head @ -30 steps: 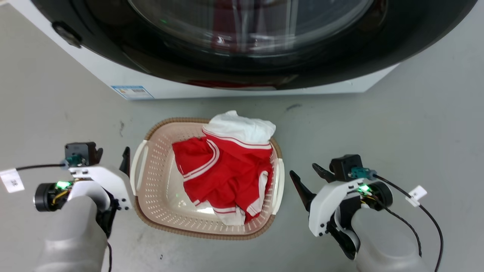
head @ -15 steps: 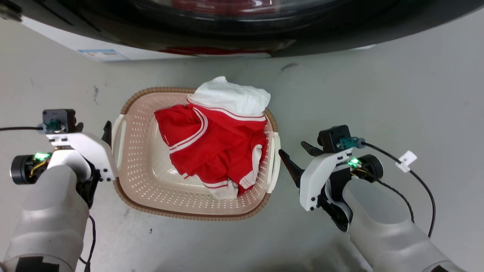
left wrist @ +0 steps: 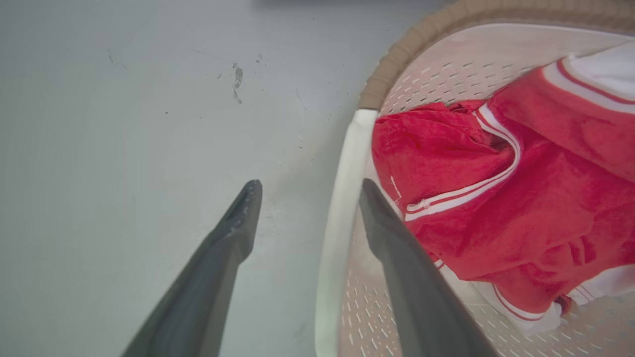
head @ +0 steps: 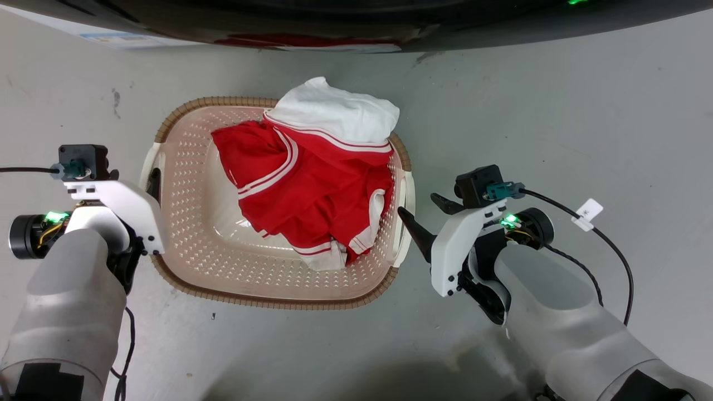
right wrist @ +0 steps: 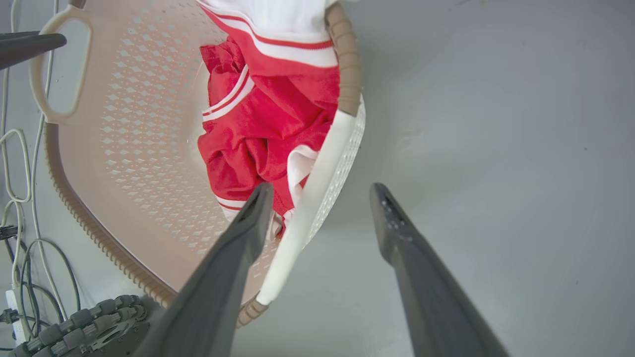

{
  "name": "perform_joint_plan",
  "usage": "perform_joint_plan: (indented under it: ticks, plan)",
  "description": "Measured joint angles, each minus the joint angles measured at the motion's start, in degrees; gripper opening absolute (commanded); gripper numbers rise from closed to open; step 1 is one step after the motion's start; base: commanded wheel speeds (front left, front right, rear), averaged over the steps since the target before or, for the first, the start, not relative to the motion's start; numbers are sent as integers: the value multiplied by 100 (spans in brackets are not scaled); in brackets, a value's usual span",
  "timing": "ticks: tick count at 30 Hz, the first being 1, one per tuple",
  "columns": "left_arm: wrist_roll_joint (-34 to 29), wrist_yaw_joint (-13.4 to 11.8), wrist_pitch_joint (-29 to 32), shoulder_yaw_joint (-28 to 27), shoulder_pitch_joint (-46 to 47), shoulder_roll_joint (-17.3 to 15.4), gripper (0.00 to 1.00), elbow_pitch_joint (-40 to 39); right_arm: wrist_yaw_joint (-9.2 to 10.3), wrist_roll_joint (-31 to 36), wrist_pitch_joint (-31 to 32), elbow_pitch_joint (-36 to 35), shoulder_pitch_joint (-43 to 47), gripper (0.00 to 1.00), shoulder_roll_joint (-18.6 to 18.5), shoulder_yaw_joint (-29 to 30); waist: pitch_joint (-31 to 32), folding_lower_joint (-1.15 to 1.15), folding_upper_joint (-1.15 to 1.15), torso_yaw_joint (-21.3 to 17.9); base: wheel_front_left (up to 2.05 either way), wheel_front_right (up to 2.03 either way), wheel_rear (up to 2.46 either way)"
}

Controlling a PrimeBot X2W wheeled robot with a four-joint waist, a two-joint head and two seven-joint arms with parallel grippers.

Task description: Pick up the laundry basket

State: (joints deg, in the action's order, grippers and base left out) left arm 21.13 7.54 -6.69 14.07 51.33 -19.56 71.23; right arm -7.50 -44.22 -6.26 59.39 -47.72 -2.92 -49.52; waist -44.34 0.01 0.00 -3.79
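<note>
Beige perforated plastic with a brown rim: the laundry basket sits on the grey floor before the washer, with red-and-white garments heaped inside. Our left gripper is spread wide astride the white left handle, one finger inside and one outside. Our right gripper gapes likewise across the right handle. We grip nothing.

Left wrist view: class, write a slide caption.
Open left gripper straddles the white handle of the basket; red garment inside.
</note>
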Motion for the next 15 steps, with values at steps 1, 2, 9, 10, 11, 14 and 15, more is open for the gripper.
perform_joint_plan:
  ticks: [1,2,9,10,11,14,15]
  plan:
    - [25,0,4,22,16,1,100,9,0,-48,0,1,-32,100,0,-57,-33,0,0,-1,0,0,0]
    - [32,0,8,43,38,7,100,18,0,-101,-1,1,-56,100,2,-108,-64,0,0,-1,0,0,0]
    - [140,0,82,188,97,25,100,68,0,-403,46,43,-178,100,0,-464,-232,0,0,-4,0,0,0]
    - [148,0,90,200,109,26,100,75,0,-446,52,40,-185,100,0,-514,-254,0,0,-6,0,0,0]
    - [190,0,101,205,127,26,100,83,0,-489,58,35,-202,100,1,-563,-278,0,0,-9,0,0,0]
    - [266,0,145,232,168,33,100,97,0,-606,58,40,-305,100,0,-672,-341,0,0,-18,0,0,0]
    - [286,0,151,241,176,33,100,102,0,-654,73,37,-326,100,0,-710,-359,0,0,-18,0,0,0]
